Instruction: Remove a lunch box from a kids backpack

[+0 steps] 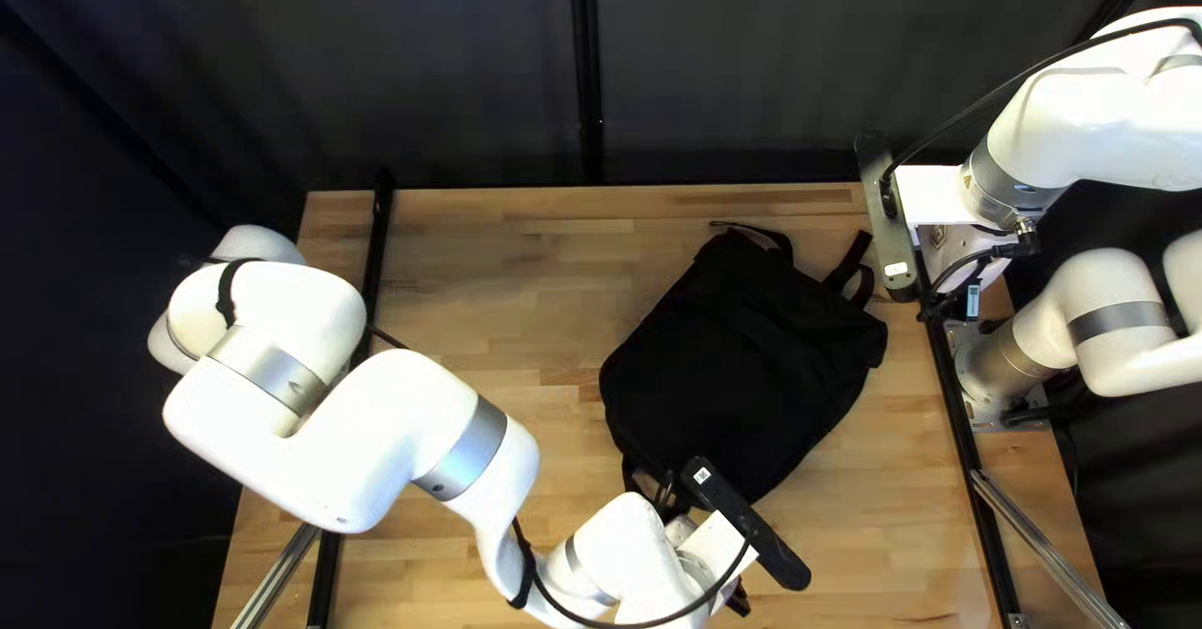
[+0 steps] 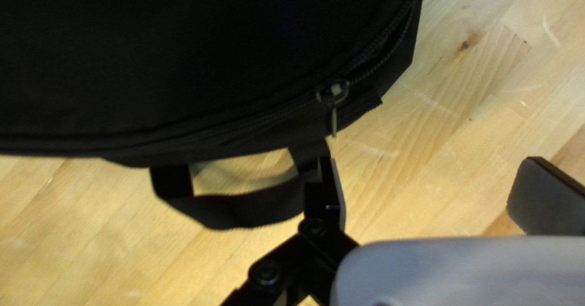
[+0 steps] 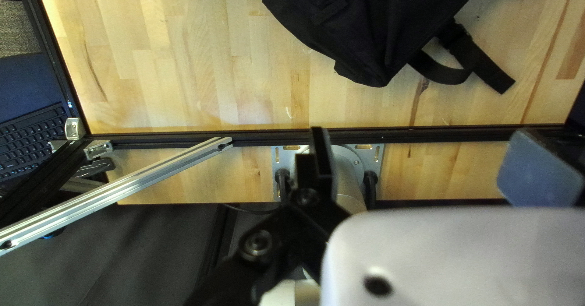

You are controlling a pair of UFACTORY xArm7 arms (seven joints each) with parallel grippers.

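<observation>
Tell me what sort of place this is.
Probably a robotics lab: white robot arms stand at both sides of a wooden table, a dark curtain hangs behind it, and a keyboard sits nearby.

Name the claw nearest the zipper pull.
Left claw: the zipper pull is just ahead of one open finger. The right claw hangs well clear of the backpack.

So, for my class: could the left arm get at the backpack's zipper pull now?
Probably yes: the left gripper stands open, and nothing lies over the zipper pull on the backpack. The pull is just ahead of one finger, so the gripper would likely need to shift sideways.
</observation>
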